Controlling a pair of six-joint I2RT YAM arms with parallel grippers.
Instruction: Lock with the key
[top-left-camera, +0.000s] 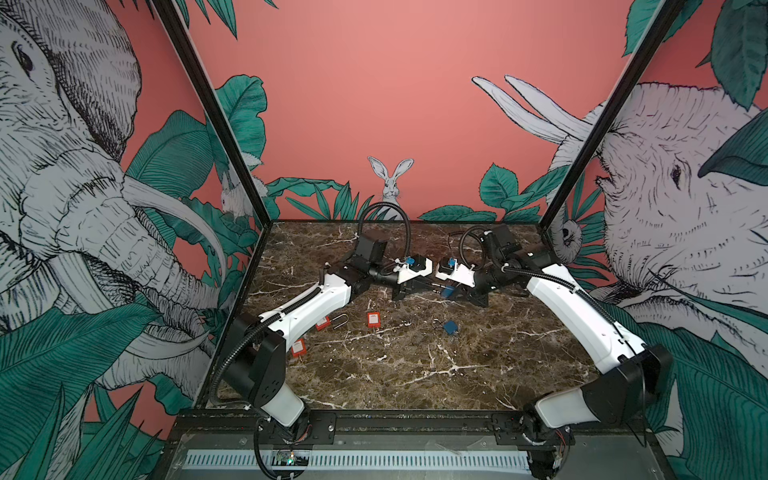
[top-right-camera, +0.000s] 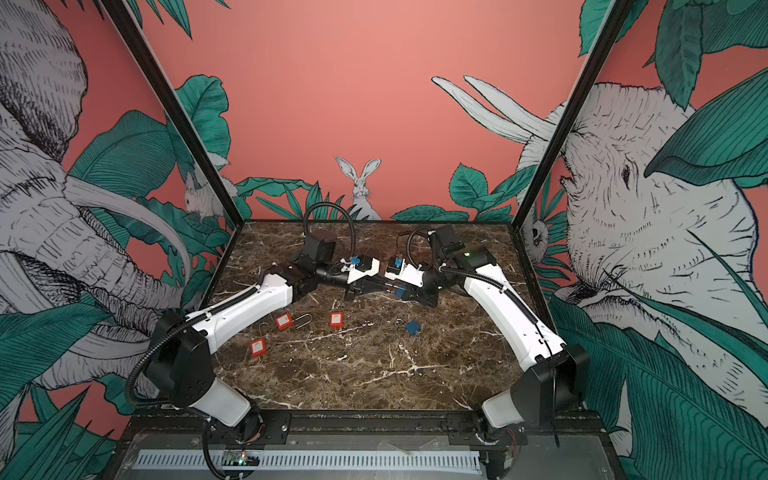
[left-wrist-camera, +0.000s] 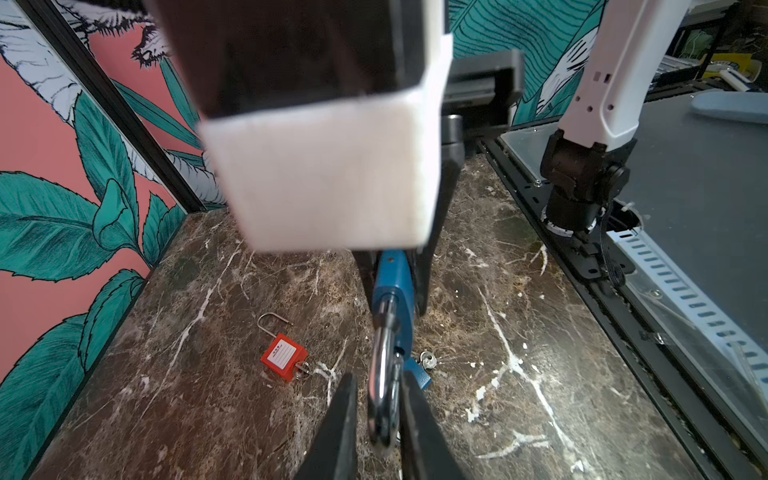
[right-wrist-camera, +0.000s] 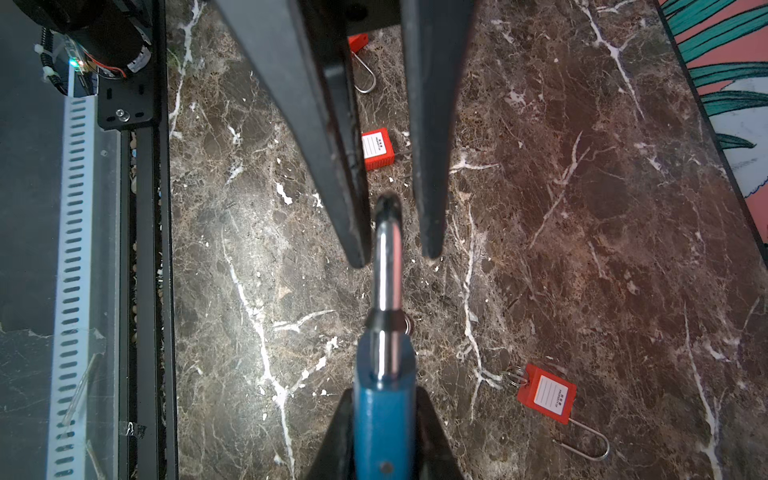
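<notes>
The right gripper (right-wrist-camera: 384, 392) has its two fingers shut tight on the body of a blue padlock (right-wrist-camera: 384, 419). It holds the lock up off the marble table (right-wrist-camera: 582, 208). The lock's silver shackle (right-wrist-camera: 387, 282) points away from the right gripper, straight at the left gripper (right-wrist-camera: 395, 255). The left gripper's fingers (left-wrist-camera: 345, 415) sit very close on both sides of the shackle. The right wrist view shows a thin strip of table between the shackle and one finger, so I cannot tell if the left gripper is really squeezing it. The left wrist view shows a small silver key (left-wrist-camera: 428, 360). It lies on the table just past the left gripper's fingertips, below the held lock. Both top views show a second blue padlock (top-left-camera: 450, 328) lying flat on the table near the two grippers. They also show three red padlocks (top-right-camera: 284, 321) on the table beside the left arm, well apart from the grippers. The left wrist view shows just one red lock and the right wrist view shows three. Each red lock has a white label (right-wrist-camera: 549, 392), but the writing is too small to read.
</notes>
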